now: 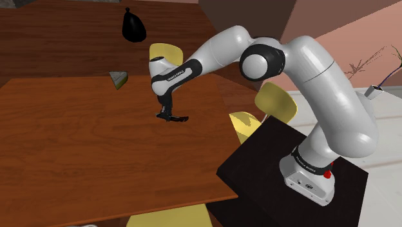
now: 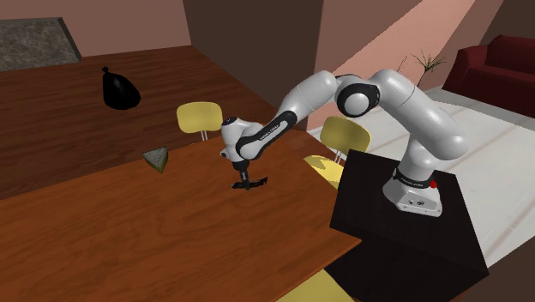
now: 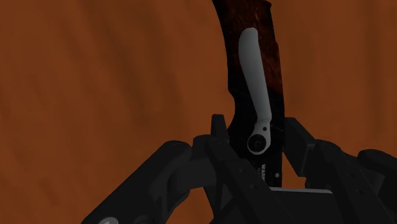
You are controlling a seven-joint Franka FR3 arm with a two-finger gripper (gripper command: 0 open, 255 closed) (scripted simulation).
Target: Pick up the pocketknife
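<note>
**Shoulder view.** The arm reaches from the stand (image 1: 293,174) over the brown wooden table (image 1: 77,155). The gripper (image 1: 169,117) points down at the tabletop. The pocketknife (image 1: 181,118) shows as a thin dark bar projecting from it toward this view's right, low over the wood. Whether it touches the table cannot be told. A grey wedge (image 1: 119,78) lies at the table's far edge, and a black bag (image 1: 133,27) sits well beyond it.

**Second exterior view.** This angle adds a dark red sofa (image 2: 497,60) and a yellow chair (image 2: 203,117) behind the table.

**Wrist view.** This view supplies the grasp detail. The jaws are clenched on the pocketknife's near end. Its dark, red-brown mottled handle (image 3: 268,51) runs away from the gripper and carries a grey clip (image 3: 253,70).
</note>
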